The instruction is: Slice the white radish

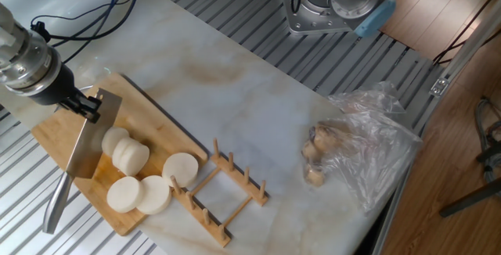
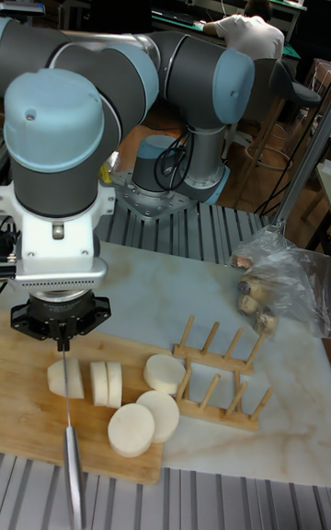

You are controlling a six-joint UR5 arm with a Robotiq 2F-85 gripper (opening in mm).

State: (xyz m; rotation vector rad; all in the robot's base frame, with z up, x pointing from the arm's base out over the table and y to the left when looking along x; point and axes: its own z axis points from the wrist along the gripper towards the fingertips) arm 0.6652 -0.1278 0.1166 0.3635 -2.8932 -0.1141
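The gripper clenches the knife (blade partly hiding the white radish).

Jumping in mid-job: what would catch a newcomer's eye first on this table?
The cleaver, clamped in the gripper, stands edge-down over the bamboo cutting board, across the white radish, already cut into a short stub and round discs. A wooden rack sits at the board's end, and a plastic bag of brownish lumps lies apart.

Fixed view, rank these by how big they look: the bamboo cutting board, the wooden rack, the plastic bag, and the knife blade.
1. Bamboo cutting board, largest.
2. Plastic bag.
3. Wooden rack, possibly close to the bag, whose clear edges are hard to trace.
4. Knife blade, smallest.
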